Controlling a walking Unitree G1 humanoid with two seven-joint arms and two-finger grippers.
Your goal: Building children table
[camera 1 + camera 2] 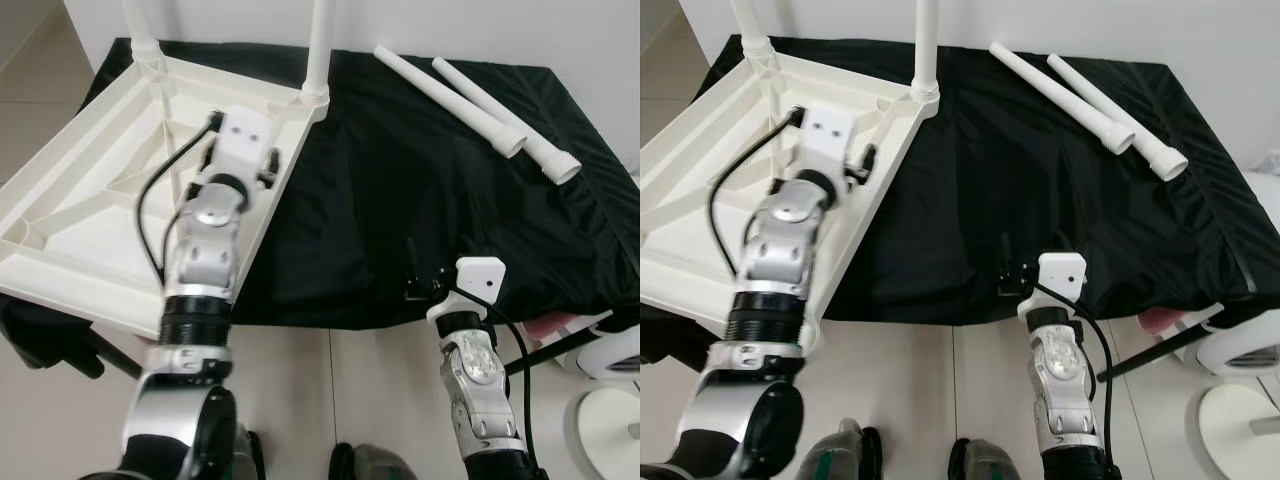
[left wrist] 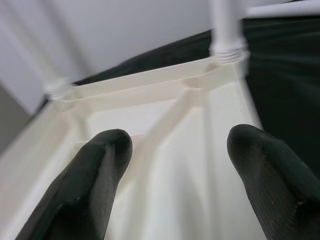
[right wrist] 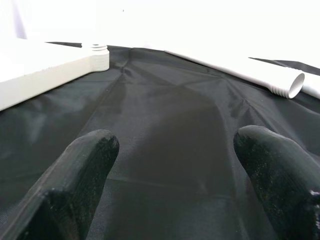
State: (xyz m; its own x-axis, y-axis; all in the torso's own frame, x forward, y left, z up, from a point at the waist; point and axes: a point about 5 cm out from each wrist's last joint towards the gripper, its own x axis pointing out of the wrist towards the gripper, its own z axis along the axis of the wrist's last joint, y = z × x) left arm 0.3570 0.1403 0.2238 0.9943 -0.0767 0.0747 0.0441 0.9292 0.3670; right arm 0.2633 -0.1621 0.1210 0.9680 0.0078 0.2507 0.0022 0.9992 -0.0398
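1. Two legs (image 1: 318,50) already stand upright in the far corners of the upturned white tabletop (image 1: 90,210), which lies on the left part of the black cloth (image 1: 400,200) and overhangs its near edge; judged about halfway built.
2. Two loose legs (image 1: 450,100) lie side by side on the cloth at far right, well apart from the tabletop.
3. Left gripper (image 2: 175,165) hovers over the ribbed underside, fingers spread wide, holding nothing.
4. Right gripper (image 3: 175,185) sits low at the cloth's near edge, fingers wide apart, empty, pointing toward the loose legs.
5. Likely step: fetch a loose leg. Right gripper should reach across, close around mid-tube, not the threaded end.
6. Left gripper should steady the tabletop near an empty near corner, since the overhang could tip.
7. Leg should go in upright and be twisted straight to avoid cross-threading.
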